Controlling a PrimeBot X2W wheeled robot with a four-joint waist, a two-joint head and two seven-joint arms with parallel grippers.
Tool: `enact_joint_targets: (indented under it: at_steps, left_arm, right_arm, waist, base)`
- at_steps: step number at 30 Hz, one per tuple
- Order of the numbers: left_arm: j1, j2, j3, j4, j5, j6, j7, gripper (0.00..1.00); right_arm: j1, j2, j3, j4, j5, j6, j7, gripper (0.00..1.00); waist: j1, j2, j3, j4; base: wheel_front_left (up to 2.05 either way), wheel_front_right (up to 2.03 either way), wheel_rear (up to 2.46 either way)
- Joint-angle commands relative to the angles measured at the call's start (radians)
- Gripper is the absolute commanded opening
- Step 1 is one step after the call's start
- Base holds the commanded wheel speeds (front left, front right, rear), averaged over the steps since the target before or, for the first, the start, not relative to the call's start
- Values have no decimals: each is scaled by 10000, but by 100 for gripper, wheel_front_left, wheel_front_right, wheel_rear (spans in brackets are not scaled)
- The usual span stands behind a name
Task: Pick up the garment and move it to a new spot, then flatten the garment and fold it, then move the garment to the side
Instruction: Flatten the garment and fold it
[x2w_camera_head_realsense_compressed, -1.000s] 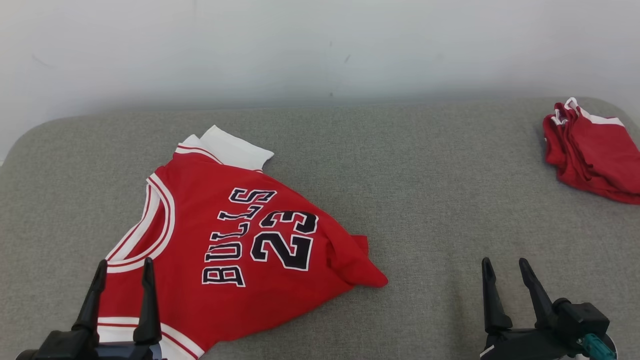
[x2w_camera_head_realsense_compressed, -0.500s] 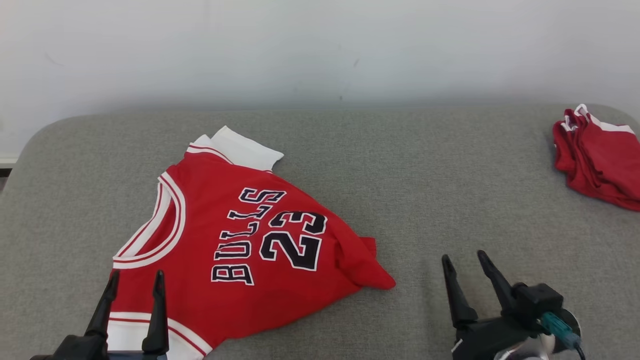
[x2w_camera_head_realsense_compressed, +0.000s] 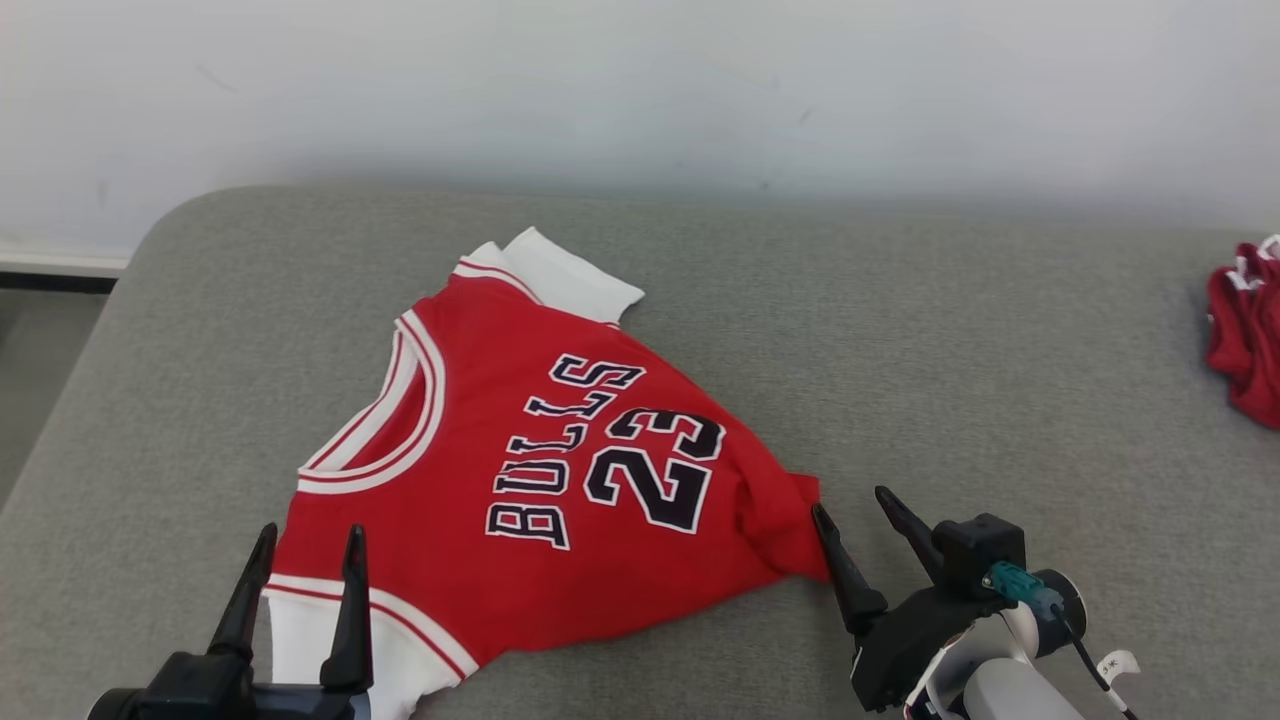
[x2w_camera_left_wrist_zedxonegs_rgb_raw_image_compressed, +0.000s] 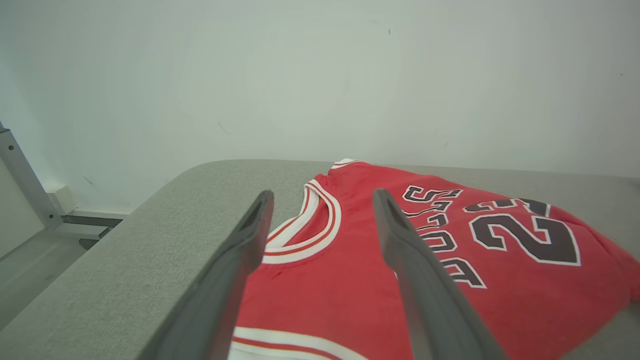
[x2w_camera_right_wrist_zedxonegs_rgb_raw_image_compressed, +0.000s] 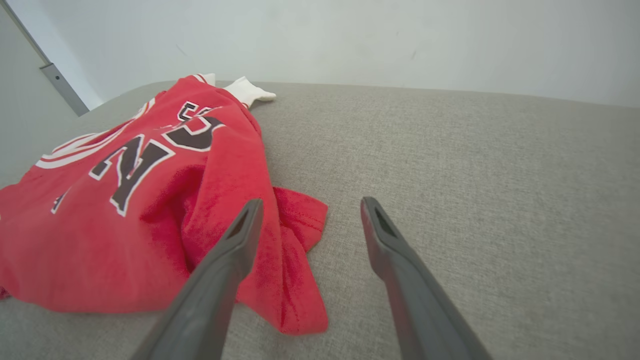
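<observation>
A grey padded surface (x2w_camera_head_realsense_compressed: 1000, 350) with rounded corners lies under a plain white wall (x2w_camera_head_realsense_compressed: 640, 90), which has a few small dark marks. At the right edge of this surface is a small pile of red cloth (x2w_camera_head_realsense_compressed: 1245, 340) with white trim, partly cut by the frame. On the left side, a grey metal post (x2w_camera_left_wrist_zedxonegs_rgb_raw_image_compressed: 25, 177) rises from the floor (x2w_camera_left_wrist_zedxonegs_rgb_raw_image_compressed: 30, 270) near the wall.

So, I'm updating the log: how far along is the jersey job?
Nothing looks done: the jersey lies rumpled and unheld on the grey cushion. In hand: the left gripper and the right gripper, both open, sit at its two near ends. Left to do: lifting, moving, flattening, folding, setting aside.
</observation>
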Motion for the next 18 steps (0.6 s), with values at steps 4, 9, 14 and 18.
enact_joint_targets:
  at_steps: [4,9,14,18]
  left_arm:
    - [-146,-111,-48,-4,14,-40,-31,100]
    - [23,-214,-90,-59,64,-50,-31,100]
    - [99,-215,-8,47,107,-56,-31,100]
    - [175,-164,119,71,129,-56,-31,100]
  right_arm:
    - [-2,-89,291,433,361,-28,-223,100]
    - [-119,-80,787,1176,767,-28,-156,64]
    - [-491,-174,949,1684,1143,-28,-398,0]
    - [-654,-492,742,1349,1188,-28,-645,0]
  waist:
    - [0,0,71,493]
    - [0,0,84,616]
    - [0,0,-4,551]
    - [0,0,-159,315]
  base:
    - [0,0,0]
    - [0,0,0]
    - [0,0,0]
    - [0,0,0]
